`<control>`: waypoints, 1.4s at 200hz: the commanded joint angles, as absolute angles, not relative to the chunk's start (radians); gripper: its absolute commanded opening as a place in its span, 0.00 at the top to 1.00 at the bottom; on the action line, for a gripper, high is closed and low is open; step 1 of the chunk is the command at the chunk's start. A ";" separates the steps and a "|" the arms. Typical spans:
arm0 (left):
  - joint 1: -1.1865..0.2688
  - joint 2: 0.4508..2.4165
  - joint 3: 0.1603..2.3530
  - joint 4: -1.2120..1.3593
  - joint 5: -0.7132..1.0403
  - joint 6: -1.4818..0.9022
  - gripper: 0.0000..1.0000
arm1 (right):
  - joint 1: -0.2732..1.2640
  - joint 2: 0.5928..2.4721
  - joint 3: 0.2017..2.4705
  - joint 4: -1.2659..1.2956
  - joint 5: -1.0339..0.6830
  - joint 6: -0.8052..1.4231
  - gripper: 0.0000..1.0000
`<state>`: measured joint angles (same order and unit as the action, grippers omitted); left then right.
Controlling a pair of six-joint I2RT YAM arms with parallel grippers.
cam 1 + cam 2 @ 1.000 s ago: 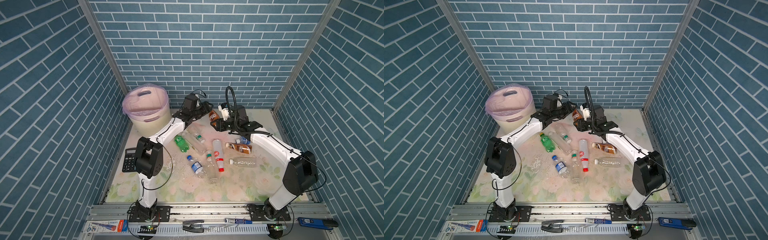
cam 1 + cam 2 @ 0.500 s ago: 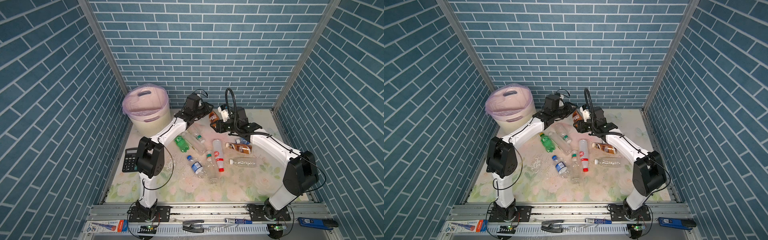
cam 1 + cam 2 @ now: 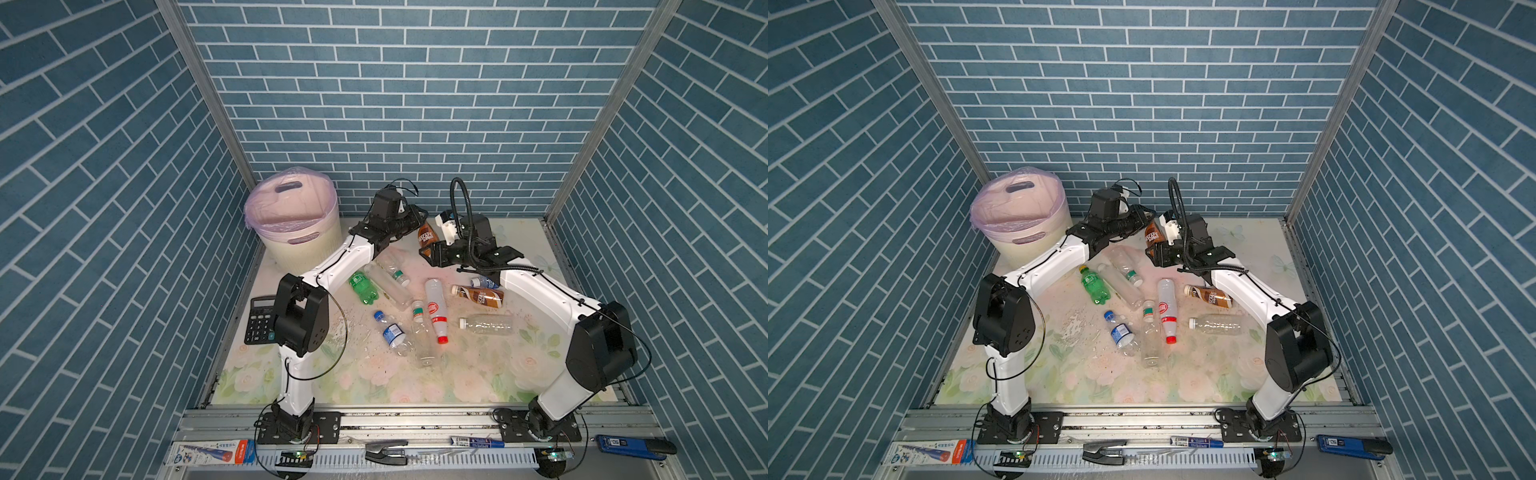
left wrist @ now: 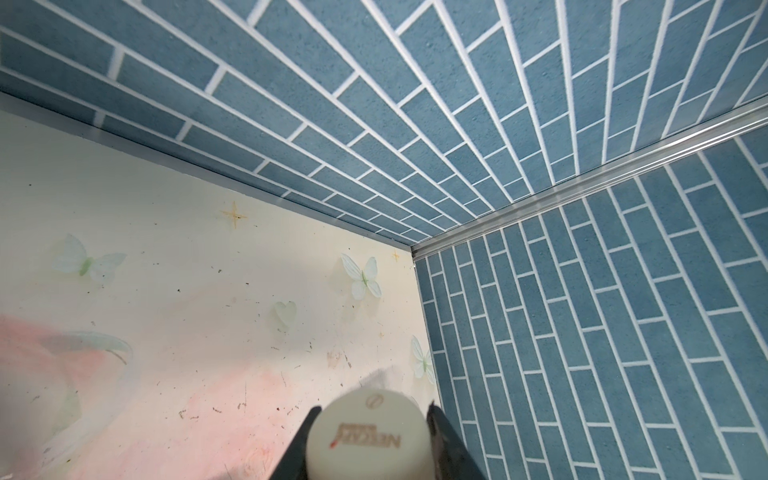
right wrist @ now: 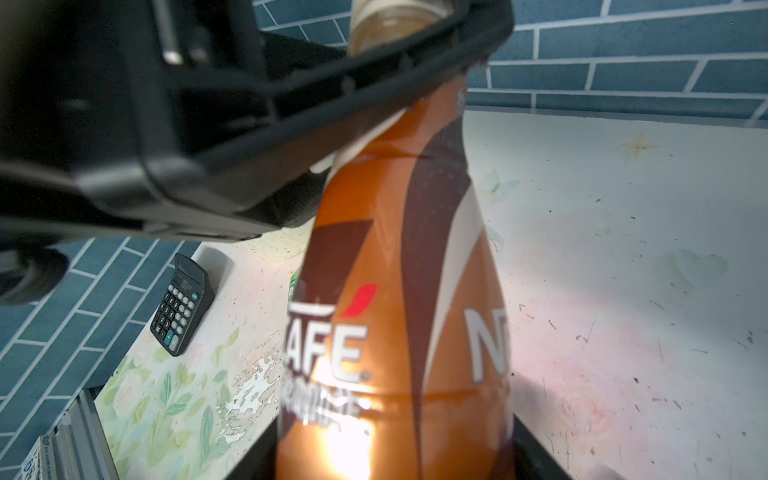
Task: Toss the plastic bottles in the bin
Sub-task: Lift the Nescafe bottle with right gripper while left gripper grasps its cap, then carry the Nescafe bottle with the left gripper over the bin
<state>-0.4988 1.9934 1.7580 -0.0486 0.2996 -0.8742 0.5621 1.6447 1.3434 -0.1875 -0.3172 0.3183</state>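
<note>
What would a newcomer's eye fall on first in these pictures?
A brown bottle hangs at the back middle, its cap pinched by the left gripper and its base flanked by the right gripper. Other bottles lie scattered on the table; the pink-lined bin stands back left.

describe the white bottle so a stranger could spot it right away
From the cream bin at the back left, look to the middle of the floral table. The white bottle lies flat there; unlike the clear bottles beside it, it is opaque, with a red cap.
</note>
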 commanded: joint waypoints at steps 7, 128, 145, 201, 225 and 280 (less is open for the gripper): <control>-0.489 1.980 1.784 -0.091 0.257 -0.791 0.71 | 0.567 1.592 1.325 -0.161 -0.347 0.302 0.32; -0.441 1.840 1.939 -0.261 0.101 -0.538 0.71 | 0.586 1.540 1.404 -0.150 -0.348 0.296 0.12; -0.436 1.807 1.967 -0.285 0.049 -0.485 0.71 | 0.606 1.549 1.450 -0.149 -0.344 0.286 0.08; -0.392 1.689 1.979 -0.263 -0.150 -0.316 0.71 | 0.674 1.589 1.601 -0.126 -0.375 0.235 0.01; -0.351 1.629 1.960 -0.206 -0.230 -0.237 0.71 | 0.690 1.582 1.623 -0.080 -0.404 0.214 0.01; -0.187 1.543 1.957 -0.059 -0.233 -0.180 0.71 | 0.709 1.617 1.728 -0.073 -0.452 0.186 0.01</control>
